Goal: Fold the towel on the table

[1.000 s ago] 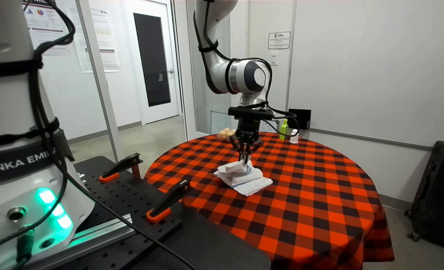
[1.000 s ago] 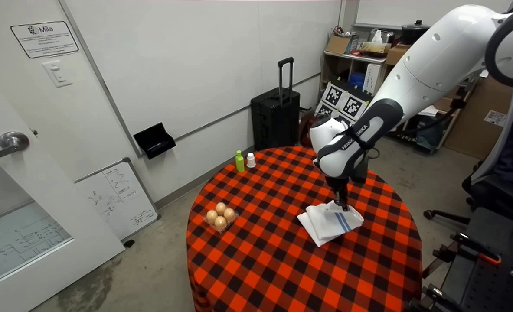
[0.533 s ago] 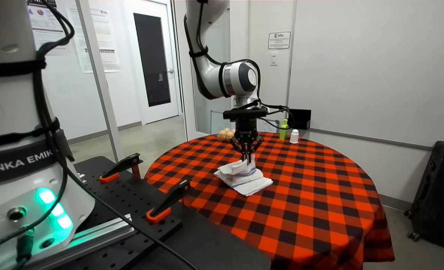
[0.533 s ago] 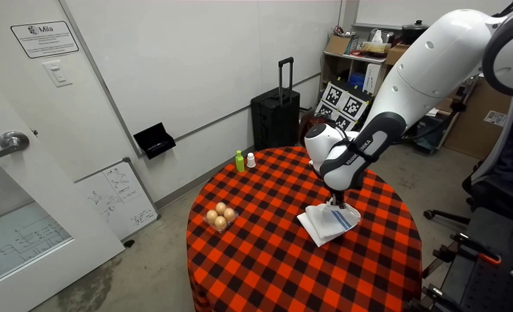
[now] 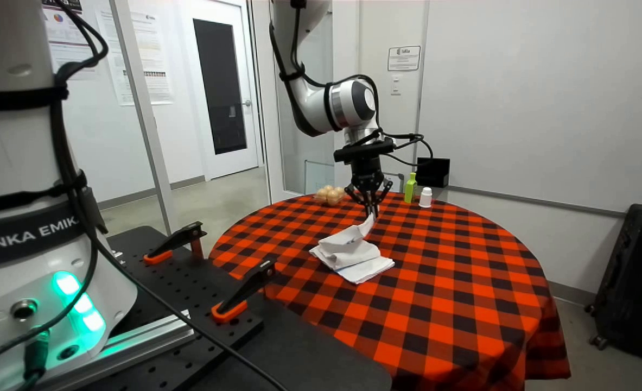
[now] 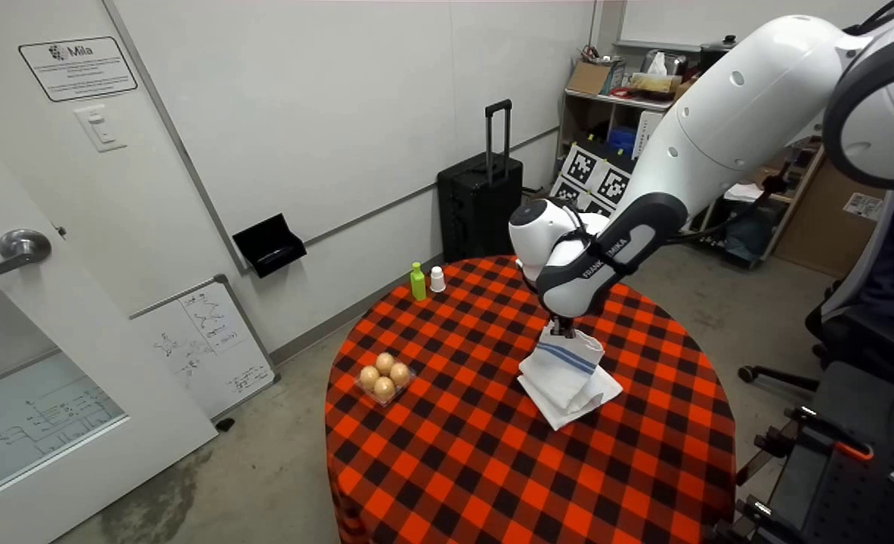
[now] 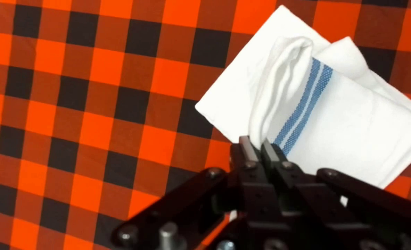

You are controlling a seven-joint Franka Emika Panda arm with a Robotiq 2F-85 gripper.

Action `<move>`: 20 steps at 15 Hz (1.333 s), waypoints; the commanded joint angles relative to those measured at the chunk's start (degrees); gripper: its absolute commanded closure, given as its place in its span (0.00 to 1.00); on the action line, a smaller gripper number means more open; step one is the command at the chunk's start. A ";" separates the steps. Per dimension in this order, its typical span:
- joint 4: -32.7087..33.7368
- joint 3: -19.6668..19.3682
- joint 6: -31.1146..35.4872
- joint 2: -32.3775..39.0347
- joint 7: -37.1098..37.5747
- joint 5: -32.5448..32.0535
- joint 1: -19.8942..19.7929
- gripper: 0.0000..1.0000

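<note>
The white towel with blue stripes lies folded in layers on the round table [image 5: 462,293], which has a red-and-black checked cloth. The towel shows in both exterior views [image 5: 350,255] [image 6: 564,378] and in the wrist view [image 7: 358,125]. My gripper [image 5: 372,213] is shut on a gathered part of the towel's upper layer, seen as a white fold between the fingertips in the wrist view [image 7: 255,143]. The held part rises off the lower layers towards the fingertips; the rest stays on the table. In an exterior view the arm partly hides the gripper [image 6: 564,331].
A clear pack of eggs [image 6: 384,379] stands near the table's edge. A green bottle [image 6: 418,282] and a small white bottle [image 6: 437,279] stand together at another edge. Black clamps [image 5: 247,290] sit on the robot's mount beside the table.
My gripper has risen and moved towards the side with the bottles and eggs, pulling the held layer up and across. The striped part has turned and stretched; the lower layers have stayed put.
</note>
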 commanded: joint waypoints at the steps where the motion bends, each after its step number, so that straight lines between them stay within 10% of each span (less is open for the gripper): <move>1: 2.37 -0.97 -1.54 1.91 1.59 -1.04 0.10 0.99; 10: 3.18 0.98 -5.48 4.16 0.53 1.17 -1.08 0.99; 11: 3.38 1.21 -6.05 4.33 -0.07 1.16 -1.29 0.70; 20: 2.31 0.92 -5.56 3.31 1.19 0.54 -0.76 0.11</move>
